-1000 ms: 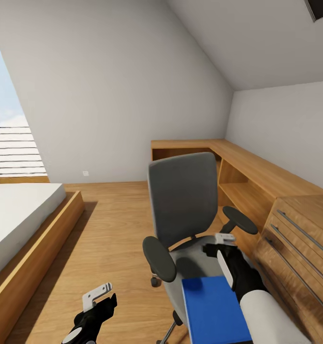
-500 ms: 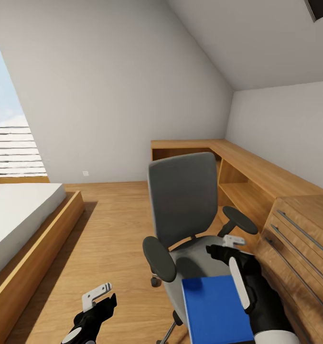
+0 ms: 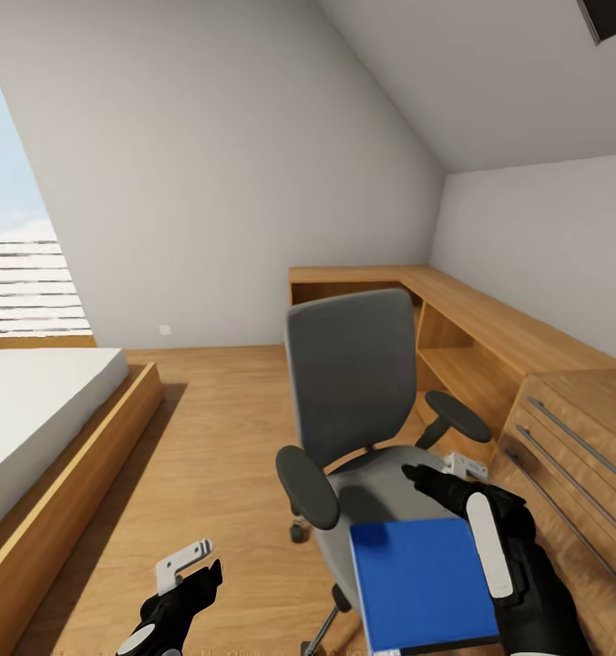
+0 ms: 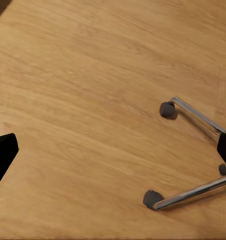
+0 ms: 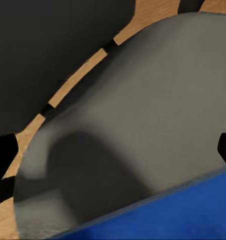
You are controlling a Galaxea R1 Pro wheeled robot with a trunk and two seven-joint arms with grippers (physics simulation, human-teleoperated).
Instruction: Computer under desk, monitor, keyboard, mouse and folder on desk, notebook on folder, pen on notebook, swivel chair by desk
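Blue folder (image 3: 422, 583) flat on swivel chair (image 3: 358, 401) seat: likely light, stiff, thin; pinch overhanging edge. Right gripper (image 3: 454, 481) just above folder, fingers spread, empty. Left gripper (image 3: 188, 567) low beside chair; grip state unclear.

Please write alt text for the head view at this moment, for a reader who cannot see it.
A blue folder lies on the seat of a grey swivel chair in a bedroom, with the right gripper hovering at the folder's far right corner. The left gripper hangs low over the wooden floor. A wooden desk runs along the right wall; a bed sits left.

Blue folder (image 3: 422, 583) lying flat on grey swivel chair (image 3: 354, 383) seat, wooden desk (image 3: 490, 319) just beside
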